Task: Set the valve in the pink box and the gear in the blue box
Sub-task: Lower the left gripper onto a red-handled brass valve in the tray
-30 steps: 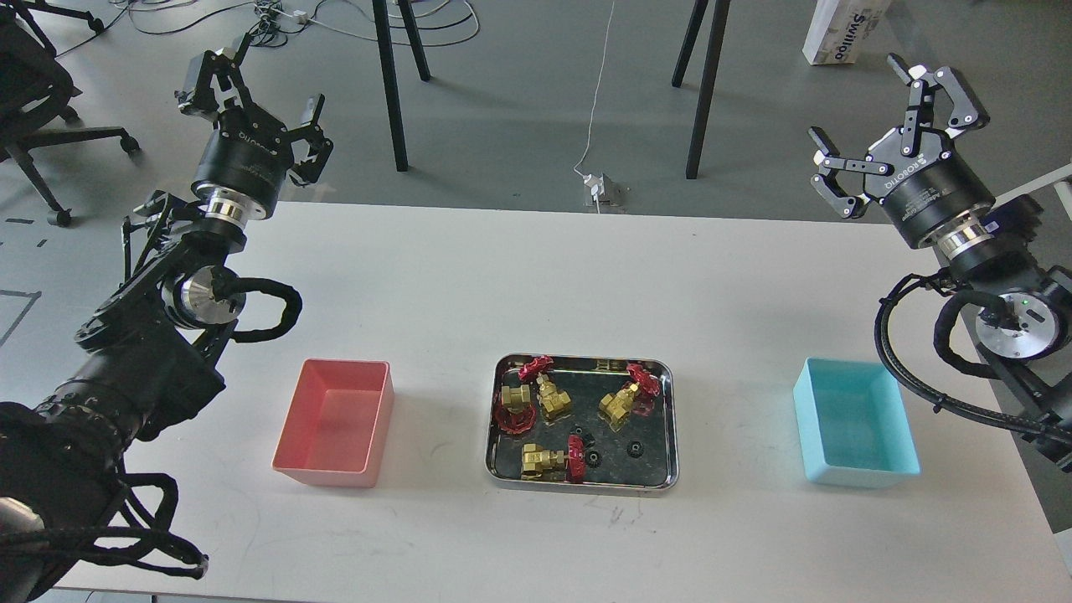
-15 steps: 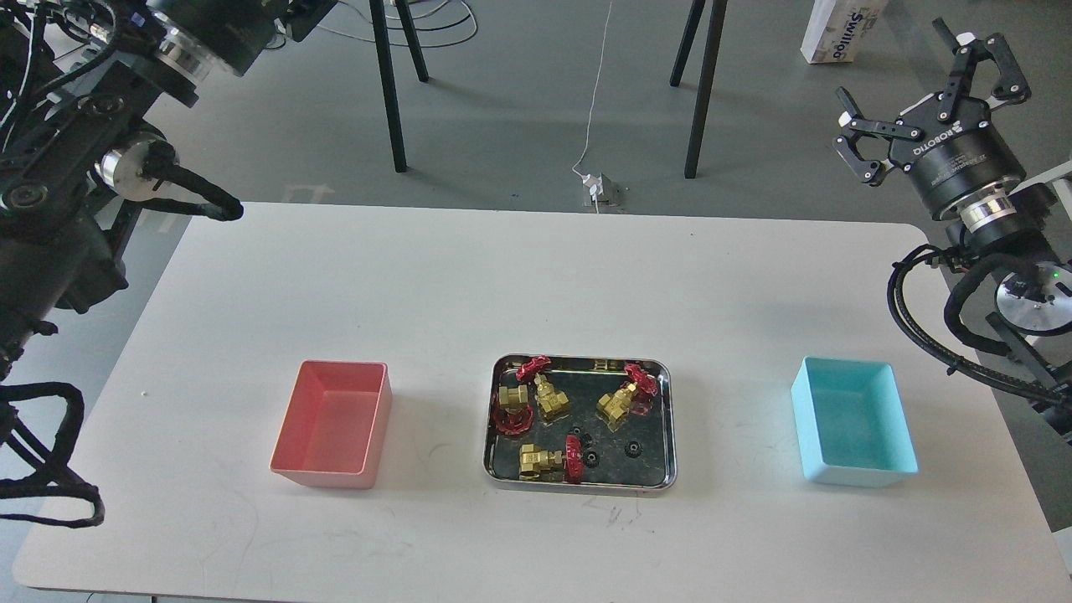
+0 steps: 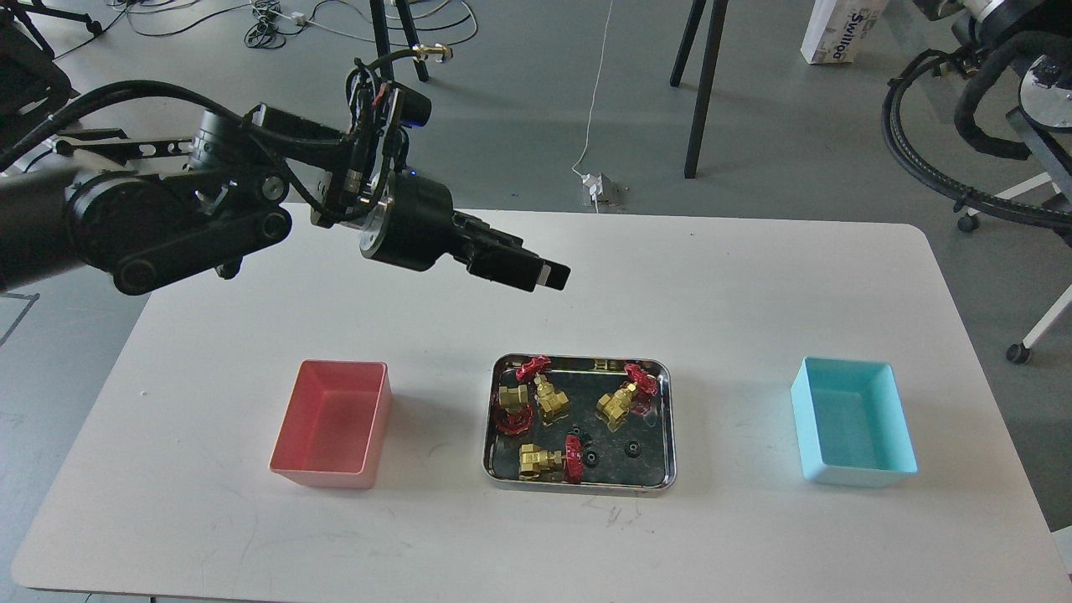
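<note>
Several brass valves with red handwheels, one of them (image 3: 621,404) at the right, lie in a shiny steel tray (image 3: 578,487) at the table's middle front. Small black gears (image 3: 634,449) lie beside them in the tray. The pink box (image 3: 327,476) stands empty to the tray's left. The blue box (image 3: 858,477) stands empty to its right. My left gripper (image 3: 548,275) reaches in from the left and hovers above the table behind the tray, fingers pointing right. It is seen side-on, so its opening does not show. My right gripper is out of view.
Parts of my right arm and its cables (image 3: 988,75) show at the top right, off the table. Table legs (image 3: 703,84) and floor cables lie beyond the table's far edge. A white carton (image 3: 842,32) stands on the floor.
My left arm has swung in from the upper left to over the table behind the tray. My right gripper has lifted up and out of view. The tray and boxes have not moved.
</note>
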Robot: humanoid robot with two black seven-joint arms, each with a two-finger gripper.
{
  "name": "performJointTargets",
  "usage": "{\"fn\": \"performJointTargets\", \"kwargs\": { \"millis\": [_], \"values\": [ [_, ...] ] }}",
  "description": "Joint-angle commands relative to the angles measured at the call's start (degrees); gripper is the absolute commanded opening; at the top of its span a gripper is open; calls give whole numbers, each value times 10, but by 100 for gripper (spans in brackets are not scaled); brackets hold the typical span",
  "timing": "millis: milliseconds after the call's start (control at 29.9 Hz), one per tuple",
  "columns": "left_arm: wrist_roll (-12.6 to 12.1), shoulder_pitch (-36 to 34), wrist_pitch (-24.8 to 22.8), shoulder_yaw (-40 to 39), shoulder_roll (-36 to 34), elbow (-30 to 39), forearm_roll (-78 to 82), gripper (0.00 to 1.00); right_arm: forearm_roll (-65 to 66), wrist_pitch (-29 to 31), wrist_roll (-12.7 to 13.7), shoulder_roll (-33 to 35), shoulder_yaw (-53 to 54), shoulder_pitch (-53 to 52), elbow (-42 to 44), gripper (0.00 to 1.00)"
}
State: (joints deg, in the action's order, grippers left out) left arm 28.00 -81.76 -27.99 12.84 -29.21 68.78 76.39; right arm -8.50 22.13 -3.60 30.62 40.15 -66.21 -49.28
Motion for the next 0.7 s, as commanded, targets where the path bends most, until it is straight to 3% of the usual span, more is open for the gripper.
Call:
{"fn": "performJointTargets", "kwargs": {
  "millis": [0, 200, 668],
  "values": [
    [0, -43, 0, 49, -3, 70, 66, 99, 0, -3, 0, 0, -2, 18, 1, 100],
    [0, -33, 0, 94, 30, 59, 172, 99, -1, -5, -1, 1, 5, 57, 0, 100],
    [0, 56, 0, 111, 109, -86, 185, 99, -1, -32, -1, 1, 5, 60, 0, 100]
  ]
}}
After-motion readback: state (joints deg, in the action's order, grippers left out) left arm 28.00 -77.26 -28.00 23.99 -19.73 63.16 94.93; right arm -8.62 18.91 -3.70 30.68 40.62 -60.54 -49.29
